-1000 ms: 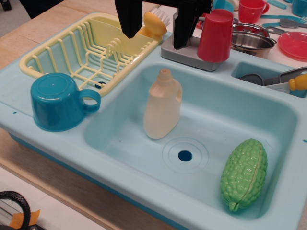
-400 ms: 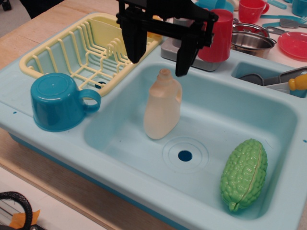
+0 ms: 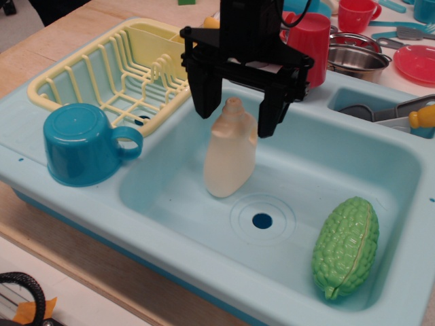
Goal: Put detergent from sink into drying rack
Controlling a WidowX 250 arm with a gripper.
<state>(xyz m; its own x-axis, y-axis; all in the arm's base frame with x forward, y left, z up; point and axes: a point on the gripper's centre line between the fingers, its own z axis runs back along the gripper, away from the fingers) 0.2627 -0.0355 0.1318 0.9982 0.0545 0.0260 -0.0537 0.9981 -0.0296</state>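
Observation:
The cream-white detergent bottle [image 3: 230, 153] stands upright in the light blue sink [image 3: 170, 197], left of the round drain hole [image 3: 262, 221]. My black gripper [image 3: 235, 122] is open and hangs directly over the bottle. Its two fingers straddle the bottle's neck and cap, one on each side, with small gaps and no touch that I can see. The pale yellow drying rack [image 3: 119, 68] sits at the back left, beside the sink basin.
A bumpy green gourd [image 3: 346, 246] lies in the sink's front right. A teal cup [image 3: 83, 144] lies upturned on the rim in front of the rack. A red cup [image 3: 309, 44], metal bowl [image 3: 357, 60] and side compartment with utensils [image 3: 394, 112] are at the back right.
The open gripper has come down and slightly forward, from above the rack's edge to around the detergent's neck. The bottle has not moved.

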